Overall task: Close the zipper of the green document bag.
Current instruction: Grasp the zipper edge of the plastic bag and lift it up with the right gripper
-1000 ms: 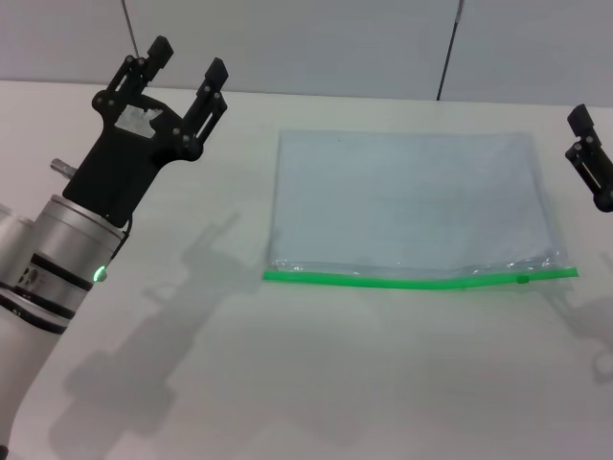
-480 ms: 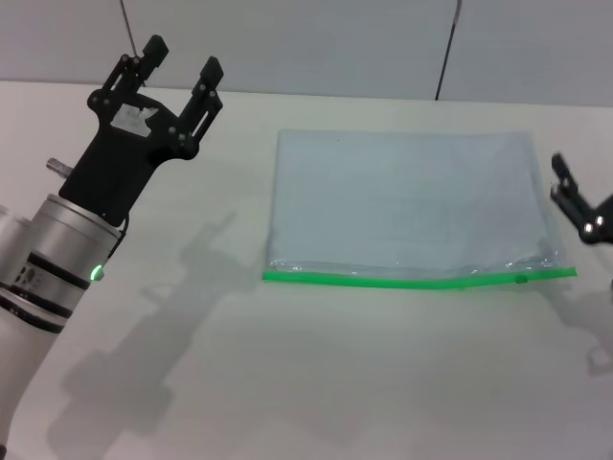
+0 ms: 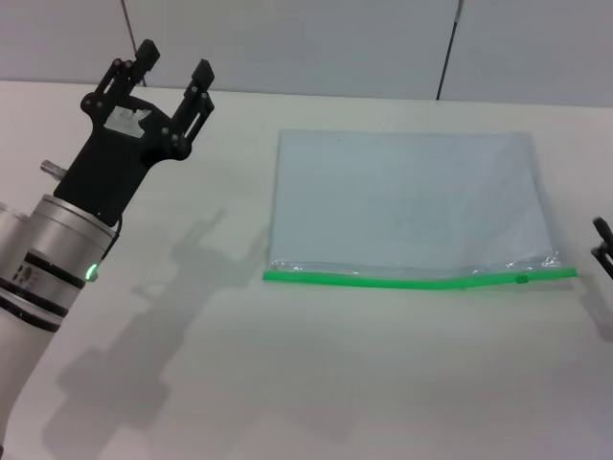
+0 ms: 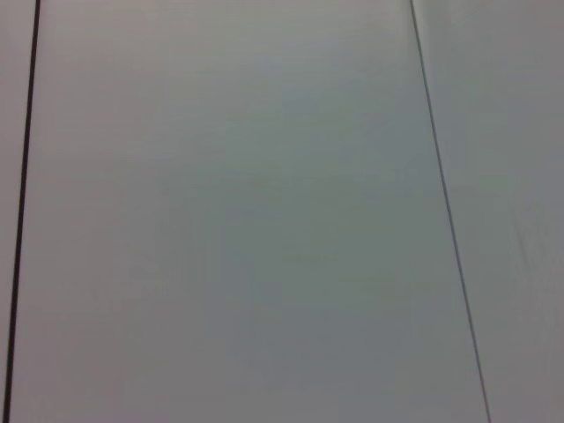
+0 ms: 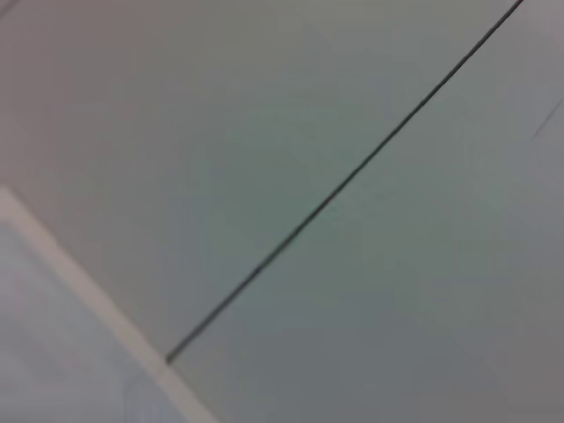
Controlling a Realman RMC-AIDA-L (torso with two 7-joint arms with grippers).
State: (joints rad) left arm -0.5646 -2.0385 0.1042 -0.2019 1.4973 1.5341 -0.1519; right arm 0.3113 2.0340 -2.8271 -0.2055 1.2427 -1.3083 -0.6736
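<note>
The green document bag (image 3: pixel 407 201) lies flat on the white table in the head view, a translucent pale pouch. Along its near long edge runs the bright green zipper (image 3: pixel 383 279), with a small slider tab (image 3: pixel 522 279) near the right end. My left gripper (image 3: pixel 170 65) is raised over the table's far left, well clear of the bag, fingers apart and empty. Only a black tip of my right gripper (image 3: pixel 603 244) shows at the right edge, just right of the zipper's end. Both wrist views show wall panels, the right one also a bit of the table.
The white table (image 3: pixel 316 374) spreads wide in front of the bag. A grey panelled wall (image 3: pixel 316 43) with dark seams stands behind the table's far edge. My left arm's silver forearm (image 3: pixel 43 259) fills the lower left corner.
My right gripper has dropped lower and drawn rightward, now nearly out of the head view. The left gripper has shifted slightly left and back. The bag has not moved.
</note>
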